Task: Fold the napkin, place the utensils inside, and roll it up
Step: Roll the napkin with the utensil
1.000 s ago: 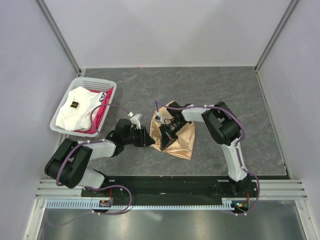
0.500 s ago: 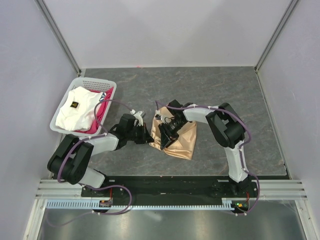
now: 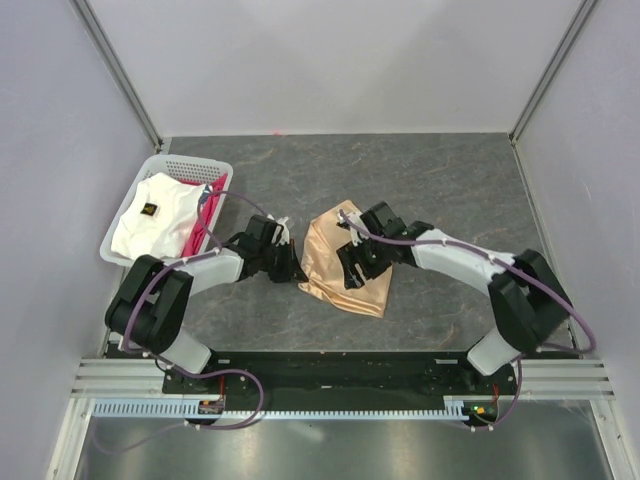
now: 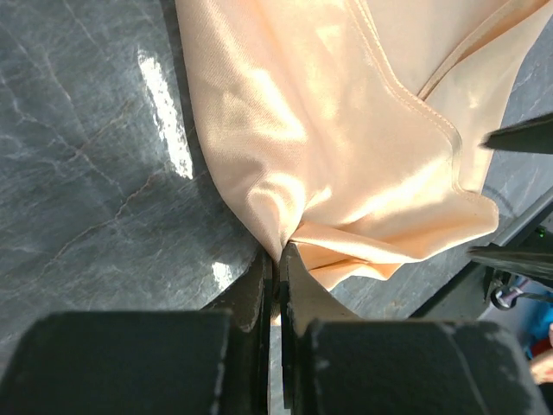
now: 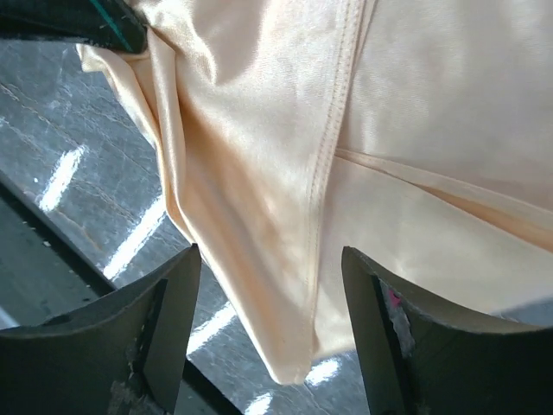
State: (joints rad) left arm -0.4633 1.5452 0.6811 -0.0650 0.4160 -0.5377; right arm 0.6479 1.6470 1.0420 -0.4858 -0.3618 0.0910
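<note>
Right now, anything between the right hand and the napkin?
Nothing visible. The open right hand sits directly over the napkin, bare cloth between its fingers. The left hand is shut on the napkin's left edge.

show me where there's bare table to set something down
Bare table runs along the far wall, from the basket to the right edge. Crowded mid-table: left gripper pinching the napkin, right gripper open over it.

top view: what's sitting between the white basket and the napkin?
The left gripper, shut on the napkin at its left edge, wrist behind it; otherwise bare grey table. The top view shows it.
</note>
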